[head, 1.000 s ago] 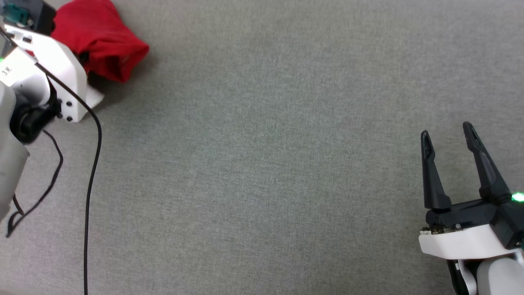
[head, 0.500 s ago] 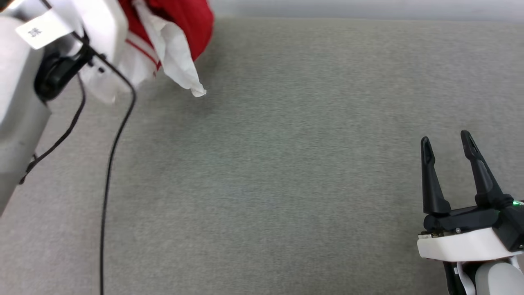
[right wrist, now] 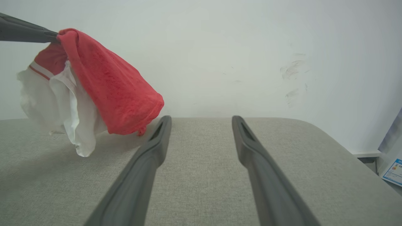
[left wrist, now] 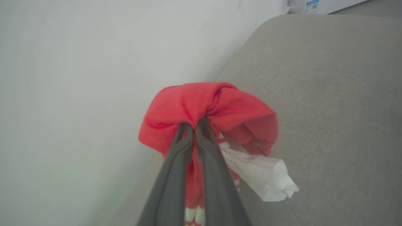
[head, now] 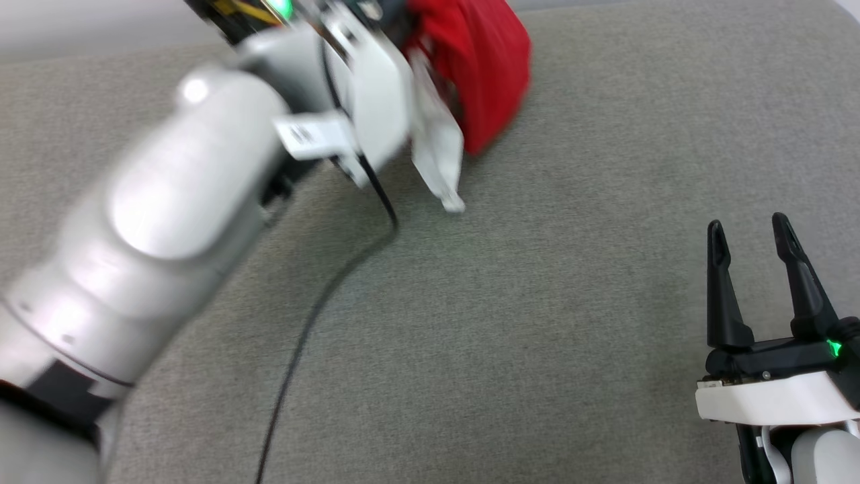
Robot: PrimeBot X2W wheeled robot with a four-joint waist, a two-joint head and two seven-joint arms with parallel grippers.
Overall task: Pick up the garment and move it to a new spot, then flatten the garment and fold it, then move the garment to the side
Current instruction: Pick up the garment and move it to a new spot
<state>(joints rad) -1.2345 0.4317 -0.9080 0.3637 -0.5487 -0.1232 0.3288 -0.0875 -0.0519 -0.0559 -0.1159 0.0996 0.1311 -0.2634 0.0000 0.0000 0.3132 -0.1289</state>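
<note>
Currently: garment [left wrist: 176, 106] hangs bunched from left gripper [left wrist: 194, 121] over the grey padded surface [right wrist: 204, 150].
Left jaws pinched on red cloth; right gripper [head: 747, 225] spread, empty. Soft, light, limp; likely better taken at two hem corners for flattening.

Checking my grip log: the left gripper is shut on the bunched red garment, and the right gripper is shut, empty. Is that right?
Not quite: the right gripper is open, jaws spread wide with nothing between them, as the right wrist view shows. The left gripper is indeed shut on the bunched red garment.
</note>
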